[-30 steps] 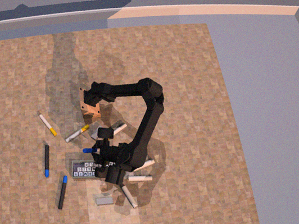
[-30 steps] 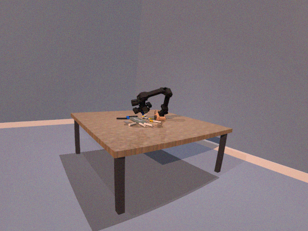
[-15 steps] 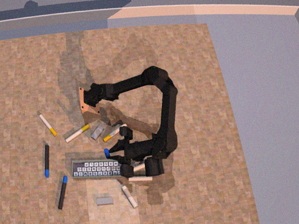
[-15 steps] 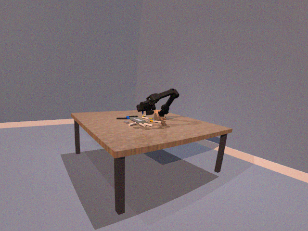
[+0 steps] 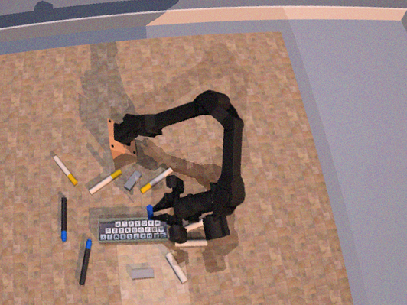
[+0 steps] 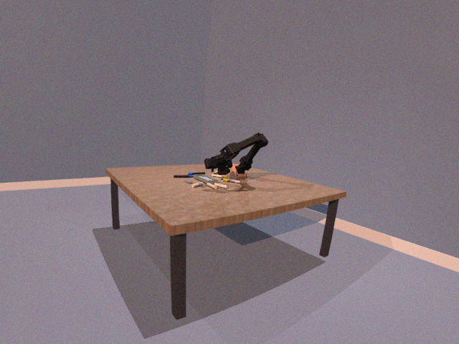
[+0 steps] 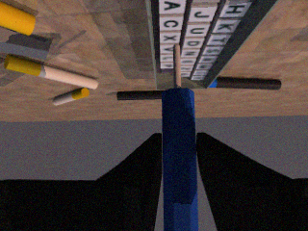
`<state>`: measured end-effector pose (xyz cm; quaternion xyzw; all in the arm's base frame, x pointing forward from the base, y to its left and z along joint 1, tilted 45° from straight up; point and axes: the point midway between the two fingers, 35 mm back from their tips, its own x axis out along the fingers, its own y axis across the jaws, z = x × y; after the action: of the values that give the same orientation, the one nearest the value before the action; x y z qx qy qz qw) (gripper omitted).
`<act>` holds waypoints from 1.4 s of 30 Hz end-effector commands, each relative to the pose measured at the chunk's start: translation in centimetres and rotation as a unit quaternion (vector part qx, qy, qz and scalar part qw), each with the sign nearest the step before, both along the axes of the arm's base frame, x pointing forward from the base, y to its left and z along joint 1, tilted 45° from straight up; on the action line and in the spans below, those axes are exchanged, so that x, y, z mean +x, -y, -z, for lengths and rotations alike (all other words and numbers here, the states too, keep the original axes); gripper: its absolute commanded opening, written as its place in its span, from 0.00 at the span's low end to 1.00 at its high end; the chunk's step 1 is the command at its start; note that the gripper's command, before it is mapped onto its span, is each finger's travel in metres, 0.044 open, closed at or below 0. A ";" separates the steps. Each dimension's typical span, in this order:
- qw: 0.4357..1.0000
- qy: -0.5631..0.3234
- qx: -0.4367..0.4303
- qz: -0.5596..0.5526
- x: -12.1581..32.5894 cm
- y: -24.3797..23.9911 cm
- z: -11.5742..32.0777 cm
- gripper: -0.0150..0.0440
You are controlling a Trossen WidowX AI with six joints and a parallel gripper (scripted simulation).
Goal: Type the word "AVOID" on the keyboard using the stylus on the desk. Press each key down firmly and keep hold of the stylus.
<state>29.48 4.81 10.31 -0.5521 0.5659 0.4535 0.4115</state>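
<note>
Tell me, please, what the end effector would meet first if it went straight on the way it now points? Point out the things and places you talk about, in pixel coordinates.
Probably the keyboard (image 5: pixel 134 231) (image 6: pixel 204 179) (image 7: pixel 156 72), stylus (image 5: pixel 150 211) (image 7: pixel 179 144) tip first; how far off is unclear.

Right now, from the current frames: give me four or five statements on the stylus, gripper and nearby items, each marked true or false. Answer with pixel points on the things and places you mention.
1. The gripper (image 5: pixel 152 214) (image 7: pixel 178 141) is clamped on the blue stylus (image 5: pixel 150 211) (image 7: pixel 179 144). True.
2. The stylus lies loose on the desk (image 5: pixel 279 258) (image 6: pixel 155 200). False: it is between the gripper fingers.
3. The keyboard (image 5: pixel 133 231) (image 6: pixel 204 179) (image 7: pixel 156 72) has white keys with dark letters. True.
4. Both black pens with blue ends (image 5: pixel 64 218) (image 5: pixel 85 264) stand upright. False: both lie flat.
</note>
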 end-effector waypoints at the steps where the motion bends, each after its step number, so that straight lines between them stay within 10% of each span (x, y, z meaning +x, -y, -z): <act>1: 1.000 -0.005 -0.001 0.003 -0.2 -0.6 1.0 0.25; 10: 1.000 -0.005 -0.001 0.003 -0.2 -0.7 1.3 0.39; 42: 1.000 -0.005 -0.001 0.002 -0.3 -1.5 2.0 0.39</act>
<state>29.22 6.16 8.49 -0.5503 0.5689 0.4548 0.4083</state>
